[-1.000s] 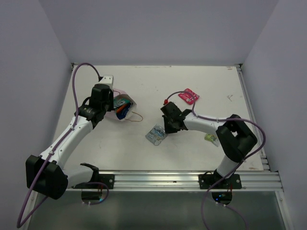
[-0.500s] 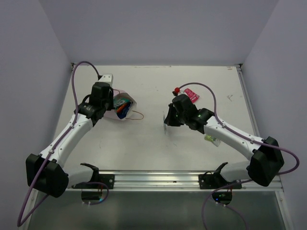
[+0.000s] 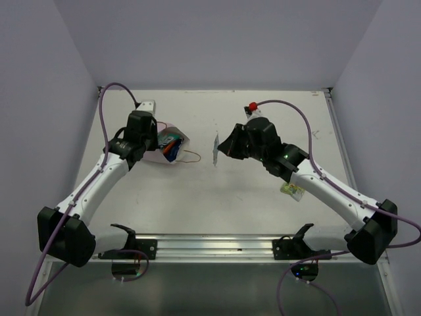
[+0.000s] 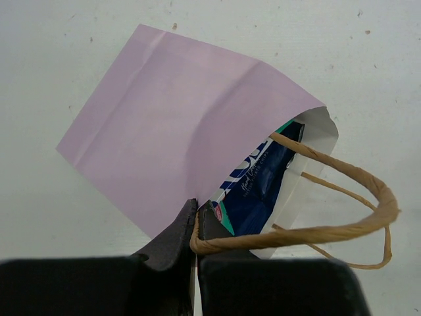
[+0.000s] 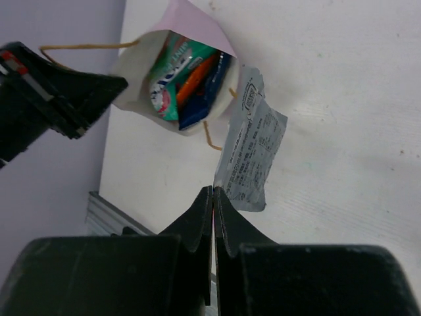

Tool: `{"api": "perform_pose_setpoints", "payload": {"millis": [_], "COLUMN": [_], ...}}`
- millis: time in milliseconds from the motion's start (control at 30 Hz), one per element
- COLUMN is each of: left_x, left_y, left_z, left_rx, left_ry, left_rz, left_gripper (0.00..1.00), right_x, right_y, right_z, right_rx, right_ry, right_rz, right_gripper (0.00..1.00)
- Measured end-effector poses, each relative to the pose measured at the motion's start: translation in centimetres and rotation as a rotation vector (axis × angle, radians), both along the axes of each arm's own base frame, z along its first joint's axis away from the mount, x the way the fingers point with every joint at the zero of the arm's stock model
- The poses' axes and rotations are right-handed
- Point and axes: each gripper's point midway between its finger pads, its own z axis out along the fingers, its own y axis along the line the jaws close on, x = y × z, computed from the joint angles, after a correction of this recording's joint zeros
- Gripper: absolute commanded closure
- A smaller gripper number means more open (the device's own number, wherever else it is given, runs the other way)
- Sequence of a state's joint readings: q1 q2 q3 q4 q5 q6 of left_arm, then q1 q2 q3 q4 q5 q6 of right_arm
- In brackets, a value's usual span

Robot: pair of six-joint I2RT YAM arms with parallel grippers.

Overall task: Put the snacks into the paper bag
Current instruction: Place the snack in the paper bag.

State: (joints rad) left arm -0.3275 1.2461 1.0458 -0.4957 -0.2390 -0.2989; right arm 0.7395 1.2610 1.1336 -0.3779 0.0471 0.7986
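Right gripper (image 5: 214, 195) has its two fingers pressed flat together on the lower edge of the silver-grey packet (image 5: 250, 155). It holds the packet up on edge to the right of the paper bag (image 4: 177, 125), apart from it. Left gripper (image 4: 197, 216) is closed too, pinching the bag's rim at the mouth, right where one string handle (image 4: 358, 214) begins. The bag lies on its side at the left of the table (image 3: 263, 210), its mouth turned toward the held packet.

From overhead the held packet is only a thin pale sliver. The right wrist view shows its printed face and looks straight into the bag's mouth. A teal-green packet (image 5: 170, 74), an orange packet (image 5: 202, 78) and a dark blue packet (image 5: 205, 100) sit together inside. The left wrist view shows the bag's pink outer side, the dark blue packet and a mere corner of teal, with no orange visible. Only the overhead view shows the yellow-green packet (image 3: 291, 189). It lies on the table beside the right forearm (image 3: 322, 187), well apart from the bag.

The print on the silver-grey packet is too small to read. Whether more than three packets are in the bag cannot be told.
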Motion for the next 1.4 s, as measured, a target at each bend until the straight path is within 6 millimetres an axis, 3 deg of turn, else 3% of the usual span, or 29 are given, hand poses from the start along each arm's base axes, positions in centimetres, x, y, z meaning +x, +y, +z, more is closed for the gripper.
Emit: {"api": "perform_pose_setpoints", "payload": {"millis": [233,367,600,1067,1400], "left_x": [0.1,0.2,0.2,-0.3,0.1], "left_y": [-0.8,-1.6,-2.9,-5.0,-5.2], "left_z": [0.2,0.3,1.0,1.7,2.7], "left_rx": [-0.048,-0.087,-0.159,-0.29,-0.314], "left_ry": [0.01,0.018,0.024,0.05,0.029], "left_rz": [-0.006,-0.019,-0.043,-0.066,-0.055], "left_gripper": [1.0,1.0,1.0,1.0,1.0], "right_x": [1.3,2.6,4.0,5.4,6.6], "right_y": [2.7,5.0,8.6,12.0,13.7], "right_z": [4.7,6.2,5.1,6.0,2.4], "right_rx": [0.189,0.27,0.343,0.507,0.556], "right_ry": [-0.072,-0.091,-0.057,-0.07,-0.044], "right_rz": [0.015,0.035,0.064,0.056,0.036], "right_gripper": [1.0,1.0,1.0,1.0,1.0]}}
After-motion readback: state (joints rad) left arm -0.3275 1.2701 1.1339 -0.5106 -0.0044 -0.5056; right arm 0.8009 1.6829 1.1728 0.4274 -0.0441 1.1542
